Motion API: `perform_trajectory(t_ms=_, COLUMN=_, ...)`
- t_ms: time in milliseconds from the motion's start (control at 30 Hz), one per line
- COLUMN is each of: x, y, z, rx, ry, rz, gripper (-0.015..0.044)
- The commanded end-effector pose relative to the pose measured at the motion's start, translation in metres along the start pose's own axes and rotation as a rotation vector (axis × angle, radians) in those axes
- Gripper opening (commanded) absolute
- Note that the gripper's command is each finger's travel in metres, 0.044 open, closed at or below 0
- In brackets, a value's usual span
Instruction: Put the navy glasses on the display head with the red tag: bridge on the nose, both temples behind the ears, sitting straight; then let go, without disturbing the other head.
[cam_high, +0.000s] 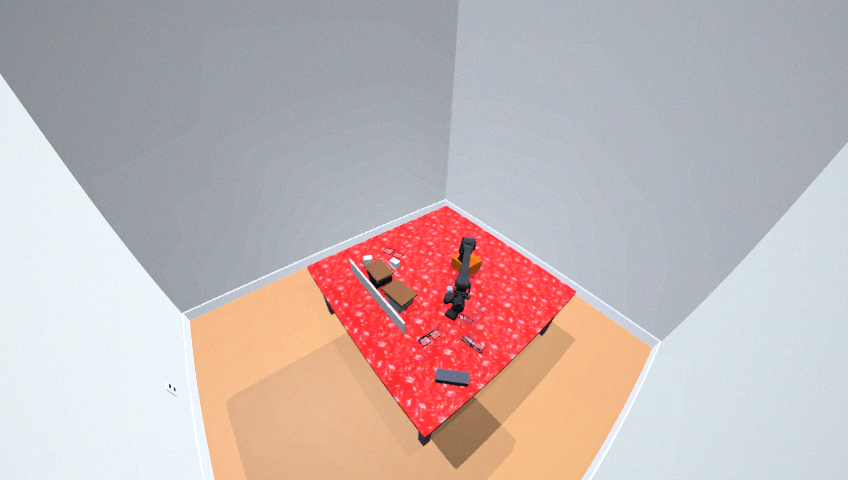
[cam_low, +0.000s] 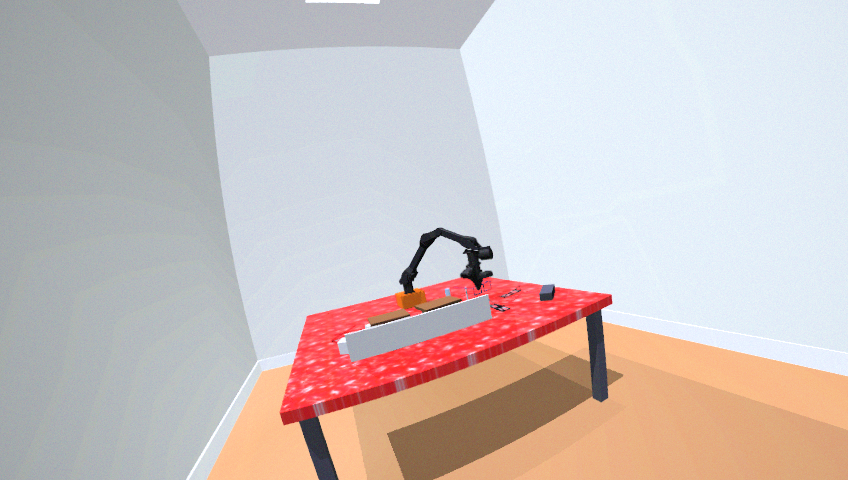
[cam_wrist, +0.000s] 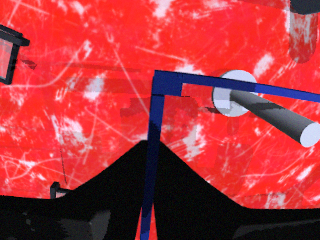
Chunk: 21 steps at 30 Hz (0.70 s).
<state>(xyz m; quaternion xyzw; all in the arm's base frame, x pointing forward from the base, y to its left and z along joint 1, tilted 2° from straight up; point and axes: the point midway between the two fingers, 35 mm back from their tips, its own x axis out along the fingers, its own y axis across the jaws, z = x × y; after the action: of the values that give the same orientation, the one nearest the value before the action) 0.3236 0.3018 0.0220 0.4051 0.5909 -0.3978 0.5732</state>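
Observation:
My gripper (cam_high: 452, 314) (cam_low: 478, 287) (cam_wrist: 151, 145) points down and is shut on one bar of the navy glasses (cam_wrist: 167, 86). The glasses hang above the table; a long blue bar runs right from the corner in the wrist view. The contact inside the fingers is partly hidden. Two brown-topped blocks, one (cam_high: 379, 270) (cam_low: 389, 317) farther back and one (cam_high: 399, 292) (cam_low: 439, 303) nearer the gripper, seem to be the display heads. My gripper is well to their side. Their noses, ears and the red tag cannot be made out.
A long pale panel (cam_high: 379, 297) (cam_low: 416, 330) stands beside the blocks. A grey post (cam_wrist: 280, 114) on a round white base rises near the held glasses. Dark-framed glasses (cam_high: 429, 337) and another dark pair (cam_high: 472, 343) lie on the table. A dark box (cam_high: 452, 377) (cam_low: 546, 292) lies beyond them.

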Motion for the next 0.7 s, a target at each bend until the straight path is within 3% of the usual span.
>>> perform_trajectory(t_ms=0, x=-0.015, y=0.002, z=0.000, rx=-0.002, ry=0.007, rz=0.006, gripper=0.0000)
perform_trajectory(t_ms=233, x=-0.054, y=0.001, z=0.004, rx=-0.002, ry=0.007, rz=0.006, gripper=0.0000)
perform_trajectory(t_ms=667, x=-0.062, y=-0.010, z=0.044, rx=0.242, ry=0.003, rz=0.005, gripper=0.0000)
